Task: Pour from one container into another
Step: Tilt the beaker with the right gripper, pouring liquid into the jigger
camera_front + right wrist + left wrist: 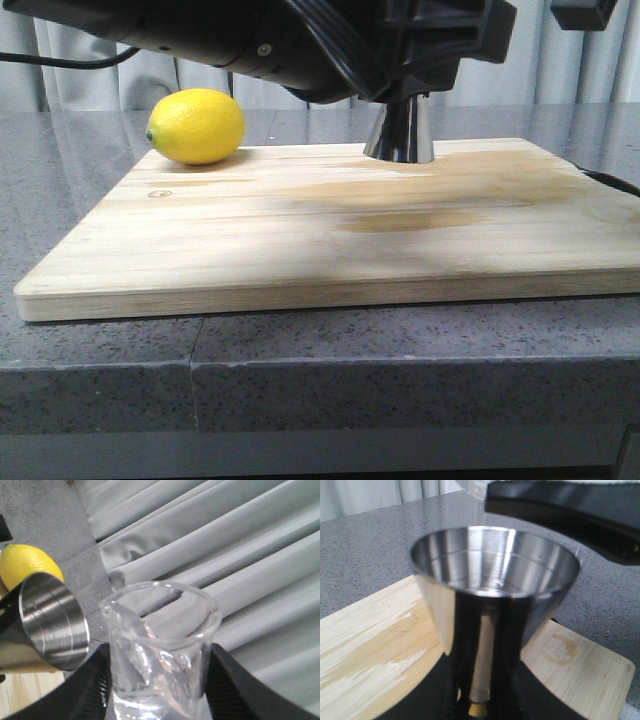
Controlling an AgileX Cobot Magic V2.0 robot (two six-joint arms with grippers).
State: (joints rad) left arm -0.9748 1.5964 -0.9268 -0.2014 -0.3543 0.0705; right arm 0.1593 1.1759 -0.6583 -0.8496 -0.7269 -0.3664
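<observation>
Beaker [160, 650], clamped in the right gripper [157, 690] and tilted beside the jigger [47, 625] the left gripper [480, 700] grips, may spill onto the board [300, 230] if its lip misses the narrow rim.

Staged kitchen or bar counter, set up for robot testing. Speckled grey stone worktop [300, 370] under a pale wooden cutting board [300, 240], with a yellow lemon [196, 125] at the far left corner and a steel jigger [400, 130] held above the board. Backed by plain grey pleated curtains [225, 540]. Black robot arm [250, 40] overhead.
</observation>
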